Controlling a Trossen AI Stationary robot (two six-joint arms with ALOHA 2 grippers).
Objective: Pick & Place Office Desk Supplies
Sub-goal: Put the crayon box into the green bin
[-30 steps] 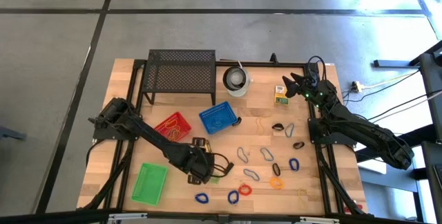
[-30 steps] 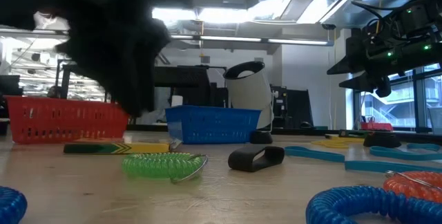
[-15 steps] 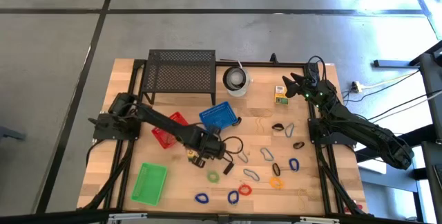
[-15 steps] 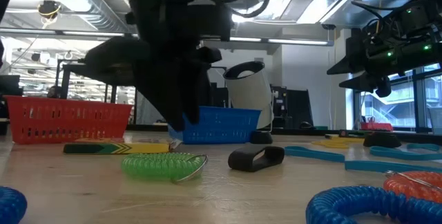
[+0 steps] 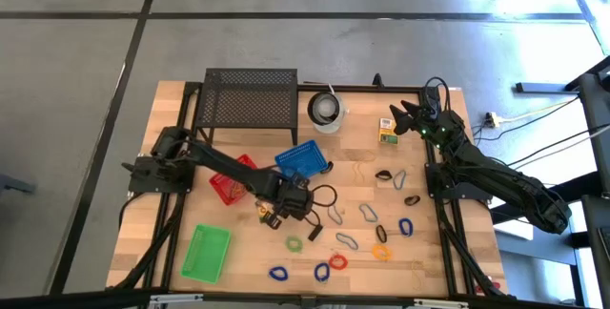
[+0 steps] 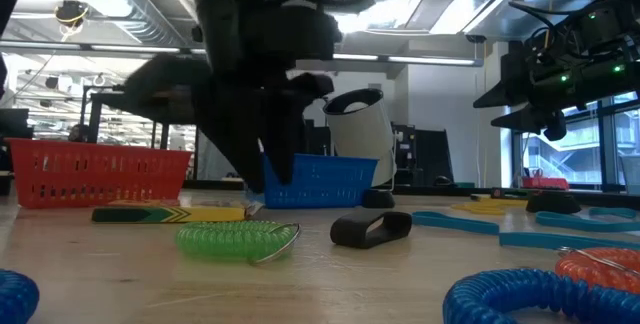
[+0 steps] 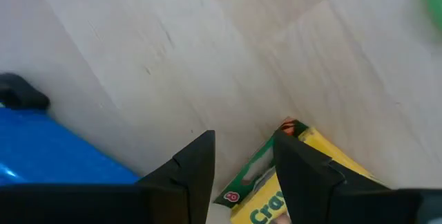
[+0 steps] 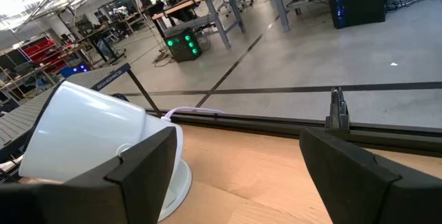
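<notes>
A flat yellow-and-green crayon box (image 5: 266, 216) lies on the table near its middle; it also shows in the low view (image 6: 170, 214). My left gripper (image 5: 276, 210) hangs just over the box's far end, pointing steeply down. Its fingers stand apart, and only the table and the box's corner (image 7: 250, 180) show through the gap. In the low view the fingertips (image 6: 272, 176) stay clear of the tabletop. A green coil loop (image 5: 295, 243) and a small black clip (image 5: 312, 236) lie close by. My right gripper (image 5: 405, 118) waits open at the far right beside a second crayon box (image 5: 387, 130).
Red (image 5: 233, 177), blue (image 5: 300, 161) and green (image 5: 207, 252) baskets ring the left arm. A black mesh stand (image 5: 250, 99) and a white cup (image 5: 326, 111) stand at the far edge. Several blue, red, orange, grey and black loops are scattered from the middle toward the right and near edge.
My left gripper has swung from over the green coil loop toward the far edge and the blue basket, sinking a little and rolling about its own axis. Most of this happened in the first half second. The crayon box and the green loop have stayed where they were.
</notes>
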